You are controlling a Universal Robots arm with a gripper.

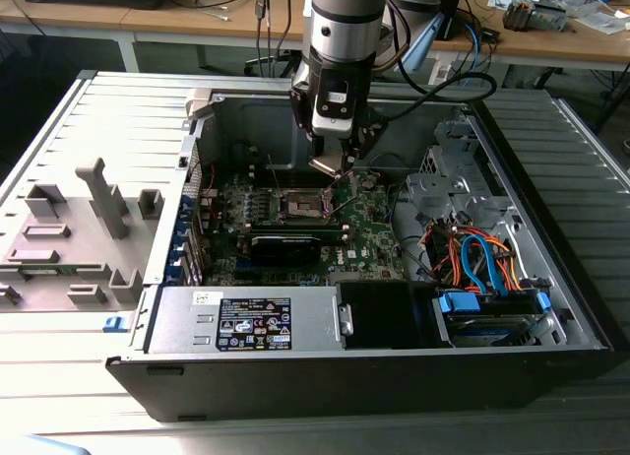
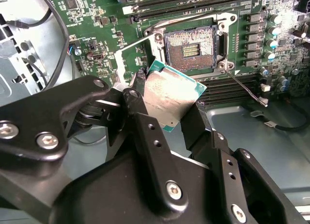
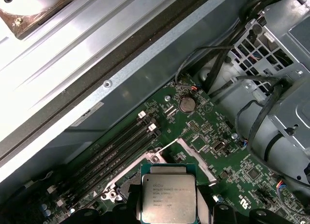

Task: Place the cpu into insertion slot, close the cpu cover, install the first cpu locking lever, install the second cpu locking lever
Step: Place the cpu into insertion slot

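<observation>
One black two-fingered tool [image 2: 167, 106] is gripping one cpu [image 2: 172, 99], a small flat square chip with a dull silver-grey metal top and a thin green border. Its two fingers [image 2: 138, 95] are closing on opposite edges of the chip, no wider apart than the chip itself. The cpu is hanging tilted in the air over the green circuit board, close to the insertion slot but not seated in it. In the first wrist view the chip's metal top [image 3: 169, 197] is facing the camera and carrying small print.

One insertion slot [image 2: 190, 50], a square socket with a dark centre and silver rim, is lying bare and uncovered. One cpu cover [image 3: 198, 158], a thin silver metal frame, is standing swung up from the socket's edge. One thin metal locking lever [image 2: 247, 88] is sticking out sideways beside the socket.

In the exterior view the tool [image 1: 330, 164] is hanging inside one open black computer case [image 1: 374, 376], just over the socket [image 1: 303, 207], and the case is lying on one grey ribbed table [image 1: 59, 130].
</observation>
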